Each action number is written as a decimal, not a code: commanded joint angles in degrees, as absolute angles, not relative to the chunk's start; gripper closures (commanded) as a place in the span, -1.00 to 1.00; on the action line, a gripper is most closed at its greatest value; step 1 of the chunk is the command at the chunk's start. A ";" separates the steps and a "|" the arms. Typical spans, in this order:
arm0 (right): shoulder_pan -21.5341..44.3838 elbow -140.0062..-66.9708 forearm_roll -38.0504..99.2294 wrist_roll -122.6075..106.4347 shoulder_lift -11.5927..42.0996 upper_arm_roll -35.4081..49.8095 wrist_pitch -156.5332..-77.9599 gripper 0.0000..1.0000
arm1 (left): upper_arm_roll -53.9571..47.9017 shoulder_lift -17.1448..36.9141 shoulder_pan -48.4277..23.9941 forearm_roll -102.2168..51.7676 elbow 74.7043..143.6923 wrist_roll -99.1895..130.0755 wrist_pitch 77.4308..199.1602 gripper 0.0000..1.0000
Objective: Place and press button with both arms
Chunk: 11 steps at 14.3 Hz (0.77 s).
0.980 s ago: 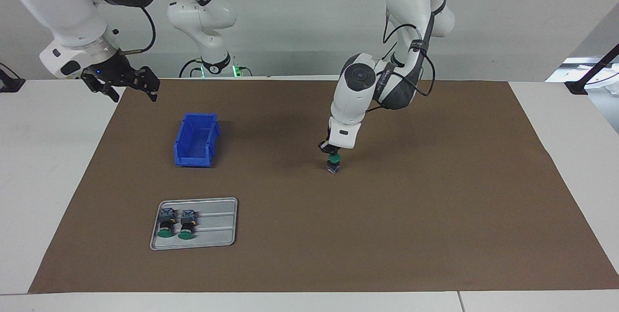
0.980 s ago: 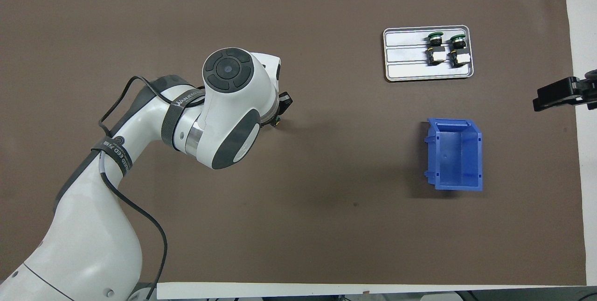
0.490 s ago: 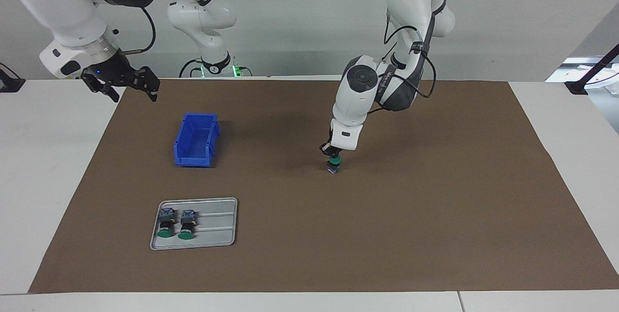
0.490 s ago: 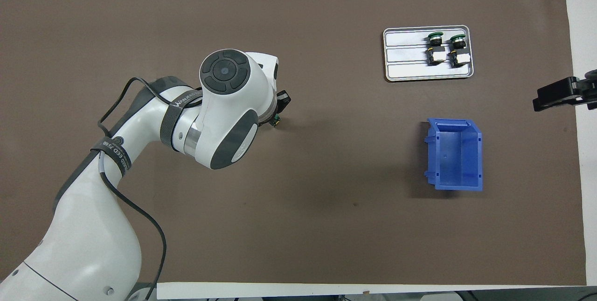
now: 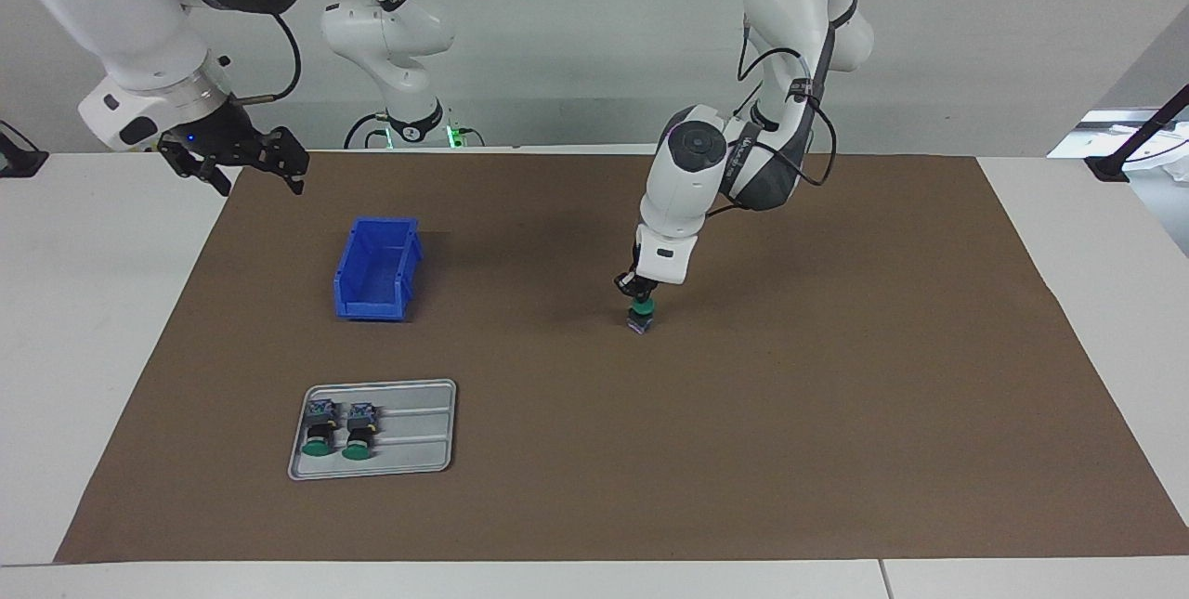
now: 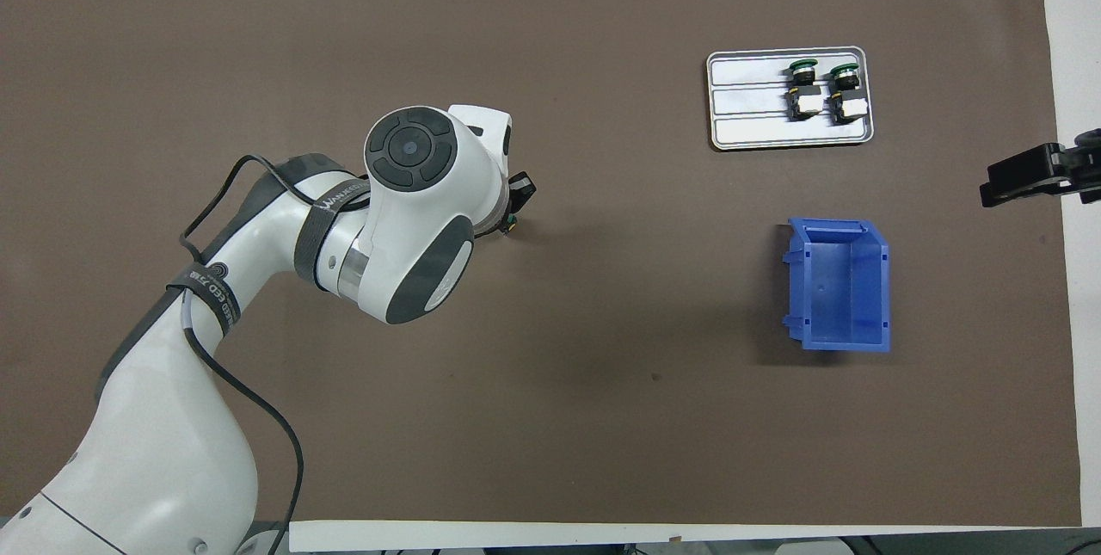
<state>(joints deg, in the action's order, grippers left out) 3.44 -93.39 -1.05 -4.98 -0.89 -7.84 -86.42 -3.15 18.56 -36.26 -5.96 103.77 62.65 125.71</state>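
Facing view. I see the left gripper [image 5: 639, 294] pointing straight down near the middle of the brown paper mat [image 5: 836, 413], fingertips brought together right on top of the small push-button with the round green cap [image 5: 639, 315]. The button stands upright on the mat, cap up, grey-blue block down. I cannot tell whether the tips press the cap or only rest on it. The right gripper [image 5: 249, 168] hangs in the air above the middle of the mat's short edge at the right arm's end, fingers spread, nothing in them; that arm waits. The open blue plastic bin [image 5: 376, 267] sits on the mat just below it in this view. The flat grey metal tray [image 5: 409, 432] lies farther from the robots than the bin, toward the mat's outer edge, with two more green-capped buttons [image 5: 338, 429] lying on their sides at its end.

Overhead view. The left arm's white wrist hides most of its gripper [image 6: 513, 209]; only a sliver of green shows at the button [image 6: 513, 225]. Right gripper [image 6: 1032, 176] sits at the mat's edge. Bin [image 6: 839, 284], tray [image 6: 748, 103], and the two spare buttons [image 6: 821, 90] lie well apart from the standing one.
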 commanded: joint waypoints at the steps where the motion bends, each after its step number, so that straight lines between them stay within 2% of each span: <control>1: 3.43 -94.75 -0.62 -6.68 -2.20 -7.56 -86.13 -0.98 | -2.90 17.32 -35.95 -5.19 105.03 62.49 126.48 0.67; 2: 4.30 -94.75 -0.62 -7.11 -2.20 -7.56 -86.22 -0.98 | -2.90 16.01 -35.77 -5.19 104.94 62.40 125.69 0.54; 7: 5.36 -94.48 -0.53 -8.26 -2.11 -7.56 -86.22 -0.98 | -2.64 12.66 -32.53 -5.19 104.24 62.32 122.88 -0.54; 9: 6.49 -93.87 0.34 -8.26 -1.85 -7.47 -86.40 -0.98 | -2.55 12.13 -30.77 -5.01 103.80 60.92 119.63 -0.82; 11: 7.12 -92.64 3.94 -8.17 -1.41 -7.56 -86.14 -0.98 | -2.46 11.17 -27.62 -5.01 103.71 54.79 115.33 -0.95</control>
<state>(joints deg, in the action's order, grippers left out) 6.64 -93.17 1.45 -7.11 -1.01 -7.64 -86.43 -2.57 12.51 -30.25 -5.89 103.59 59.47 119.35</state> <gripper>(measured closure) 0.004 0.097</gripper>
